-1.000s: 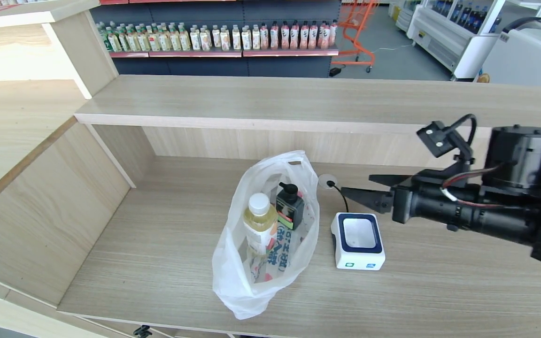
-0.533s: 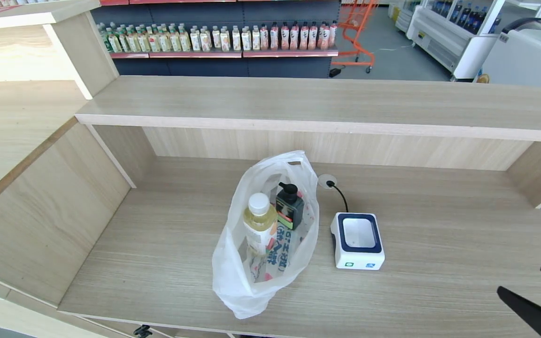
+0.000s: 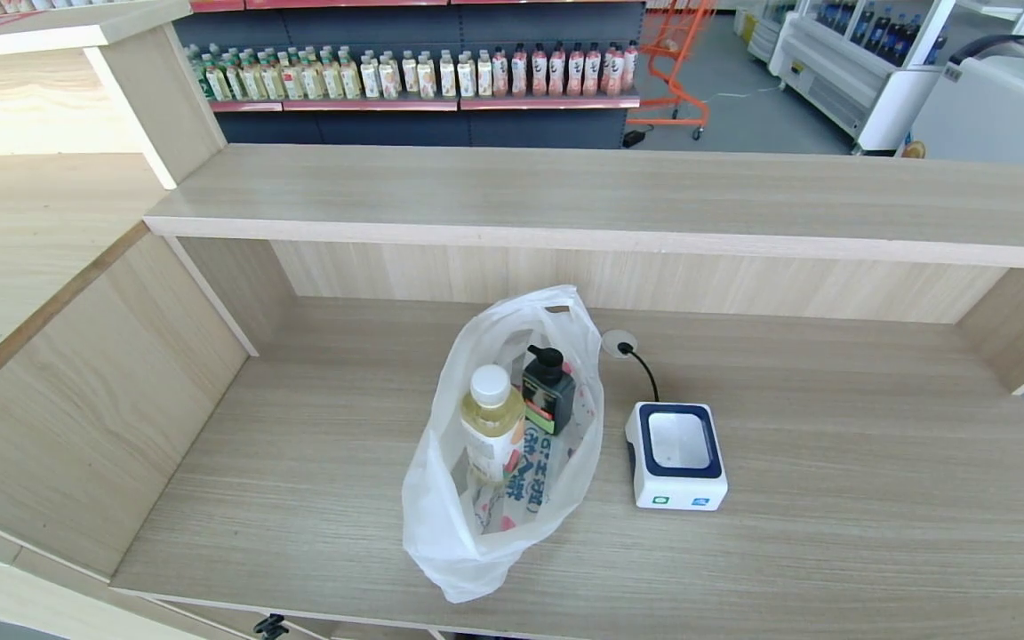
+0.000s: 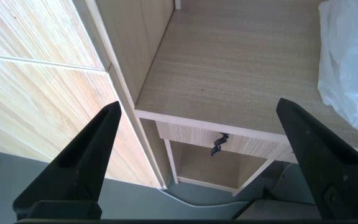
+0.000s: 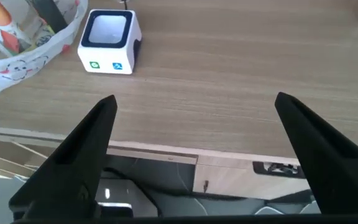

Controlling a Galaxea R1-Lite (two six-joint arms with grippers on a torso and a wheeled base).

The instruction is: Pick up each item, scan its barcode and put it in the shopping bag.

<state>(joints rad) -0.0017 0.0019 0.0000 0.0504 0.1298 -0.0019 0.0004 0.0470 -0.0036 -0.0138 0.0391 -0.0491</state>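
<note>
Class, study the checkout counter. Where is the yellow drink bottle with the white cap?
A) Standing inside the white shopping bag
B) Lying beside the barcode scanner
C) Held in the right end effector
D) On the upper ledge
A: the drink bottle stands upright inside the shopping bag, beside a black pump bottle, with the barcode scanner apart on the counter.

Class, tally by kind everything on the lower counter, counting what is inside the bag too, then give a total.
Shopping bag: 1
Bottles: 2, drink bottle and pump bottle
Printed packet: 1
Scanner: 1
Total: 5
</note>
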